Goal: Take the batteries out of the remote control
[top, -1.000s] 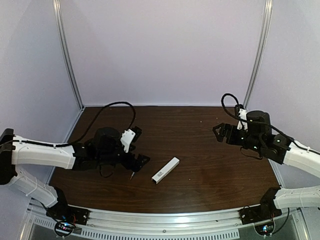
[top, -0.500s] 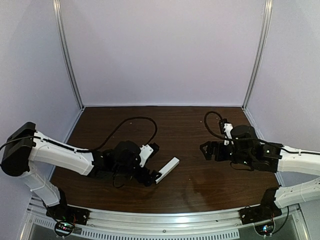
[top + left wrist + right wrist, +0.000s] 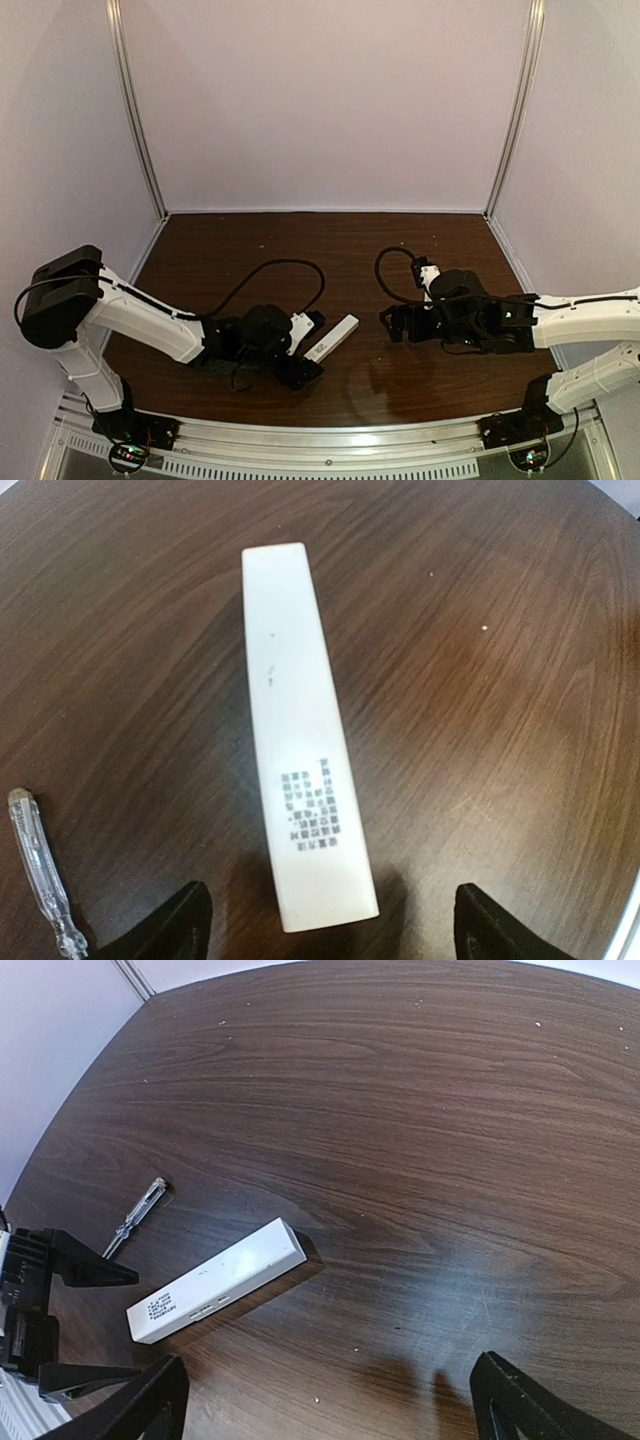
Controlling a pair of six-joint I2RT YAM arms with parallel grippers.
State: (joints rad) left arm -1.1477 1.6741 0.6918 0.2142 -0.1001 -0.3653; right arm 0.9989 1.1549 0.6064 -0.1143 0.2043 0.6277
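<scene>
The remote control [image 3: 332, 338] is a slim white bar lying flat on the brown table, its printed grey mark facing up. It also shows in the left wrist view [image 3: 300, 730] and the right wrist view [image 3: 215, 1280]. My left gripper [image 3: 306, 350] is open, its fingers either side of the remote's near end [image 3: 335, 938] without touching it. My right gripper [image 3: 388, 325] is open and empty [image 3: 330, 1405], to the right of the remote and apart from it. No batteries are in view.
A thin screwdriver with a clear handle [image 3: 40, 875] lies on the table left of the remote and also shows in the right wrist view [image 3: 135, 1218]. The left arm's black cable [image 3: 270, 270] loops over the table behind the remote.
My left gripper has moved right to the remote's near end. My right gripper has moved left toward the remote. The remote has not moved.
</scene>
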